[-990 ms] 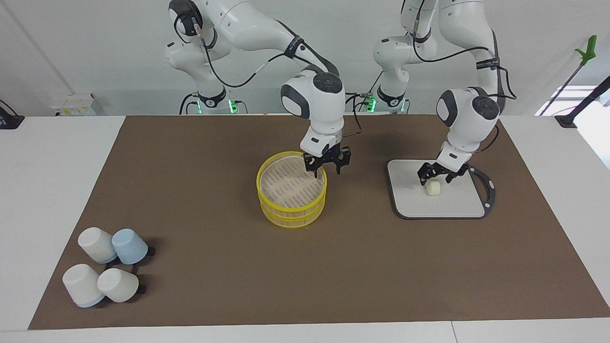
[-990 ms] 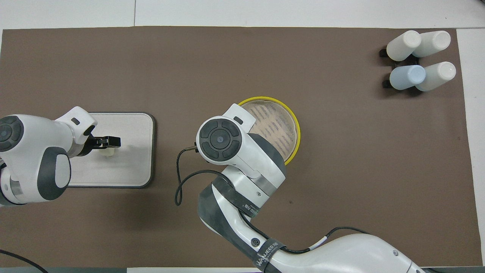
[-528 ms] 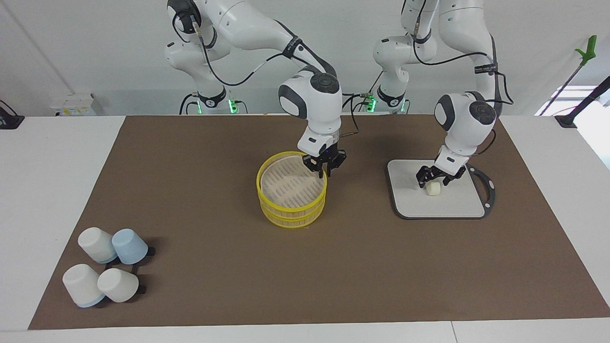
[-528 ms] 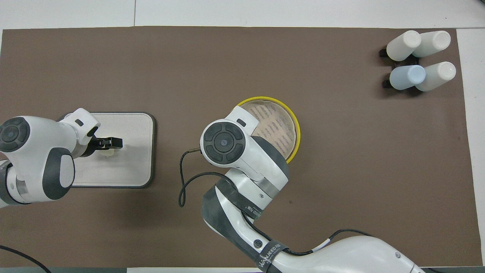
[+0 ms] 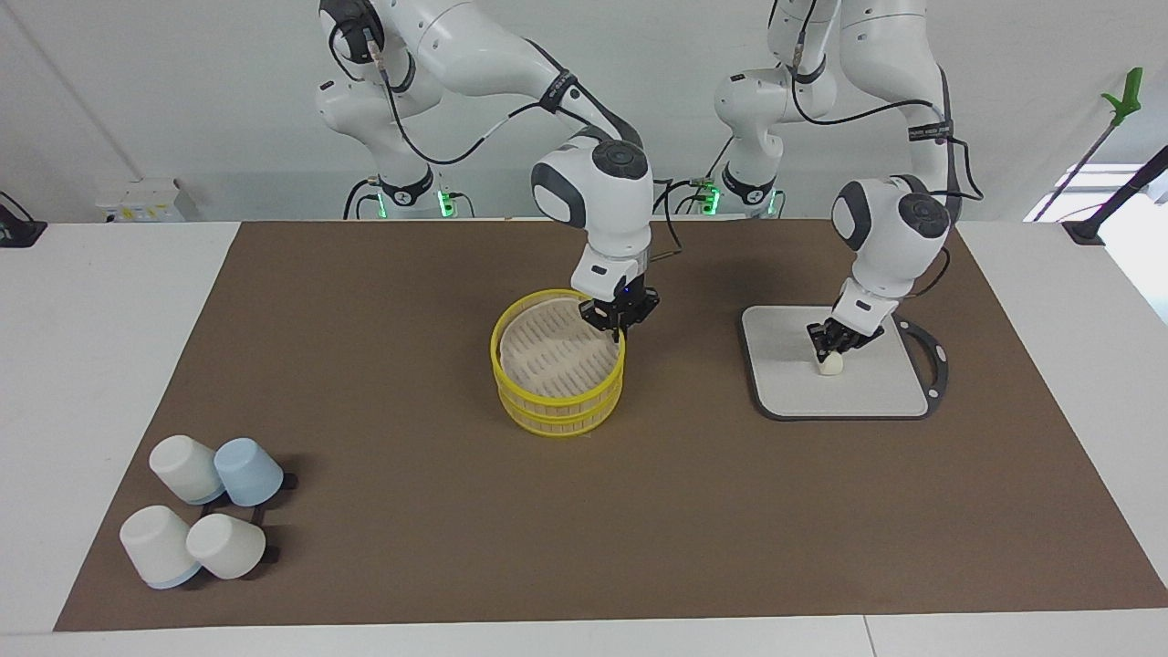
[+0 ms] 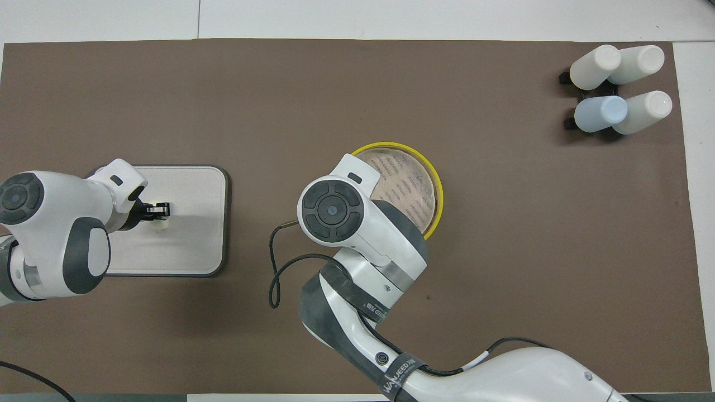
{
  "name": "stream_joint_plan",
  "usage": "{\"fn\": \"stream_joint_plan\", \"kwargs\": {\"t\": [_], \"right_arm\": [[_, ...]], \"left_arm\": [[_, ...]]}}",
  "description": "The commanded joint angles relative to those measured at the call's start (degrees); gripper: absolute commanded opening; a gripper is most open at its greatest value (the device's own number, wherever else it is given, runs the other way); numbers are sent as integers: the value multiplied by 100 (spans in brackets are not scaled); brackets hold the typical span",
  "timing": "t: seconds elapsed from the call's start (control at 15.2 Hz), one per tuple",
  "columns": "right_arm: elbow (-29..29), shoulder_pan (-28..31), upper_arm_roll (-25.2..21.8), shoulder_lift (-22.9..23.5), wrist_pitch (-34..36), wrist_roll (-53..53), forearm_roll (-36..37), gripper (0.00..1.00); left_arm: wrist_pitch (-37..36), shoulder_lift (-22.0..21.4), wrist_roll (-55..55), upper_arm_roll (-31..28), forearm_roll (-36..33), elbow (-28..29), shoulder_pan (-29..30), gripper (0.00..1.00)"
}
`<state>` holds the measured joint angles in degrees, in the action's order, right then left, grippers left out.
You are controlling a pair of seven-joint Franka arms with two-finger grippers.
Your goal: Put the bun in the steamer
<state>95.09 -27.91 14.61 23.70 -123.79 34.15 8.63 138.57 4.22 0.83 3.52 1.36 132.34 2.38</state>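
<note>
The bun (image 5: 830, 366) is a small cream lump resting on the grey board (image 5: 867, 391). My left gripper (image 5: 834, 347) is down over it, fingers closed in on the bun's top. In the overhead view the left gripper (image 6: 160, 211) covers most of the bun (image 6: 162, 225). The steamer (image 5: 553, 358), with yellow rims and a bare slatted floor, stands mid-table. My right gripper (image 5: 619, 320) is shut on the steamer's top rim, on the side toward the left arm's end. In the overhead view the steamer (image 6: 412, 177) is half covered by the right arm, which hides its gripper.
The board also shows in the overhead view (image 6: 192, 245), toward the left arm's end. Several upturned white and blue cups (image 5: 205, 516) sit on a small rack, farther from the robots at the right arm's end, also in the overhead view (image 6: 614, 89). A brown mat covers the table.
Both grippers were open a second ago. The left one has closed onto the bun on the board. The right one has closed onto the steamer's rim.
</note>
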Motion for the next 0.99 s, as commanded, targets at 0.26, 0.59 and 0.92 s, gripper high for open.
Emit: {"fn": "stream_joint_plan", "kwargs": {"t": [0.26,0.59,0.92], "right_arm": [[-1150,365,24,-155,1532,-522,236,0],[-1124,1215,33,-568,2226,-1909,157,0],[-861,2394,42,-1068,2754,-3369,-344,0]], "left_arm": [[-354,-8,111,-18,22,-382,-149,14],[-1989,18,1793,-18,40,-1989,-1131,15],[-2361,334,3536,-27,127,-3029,-2477,15]]}}
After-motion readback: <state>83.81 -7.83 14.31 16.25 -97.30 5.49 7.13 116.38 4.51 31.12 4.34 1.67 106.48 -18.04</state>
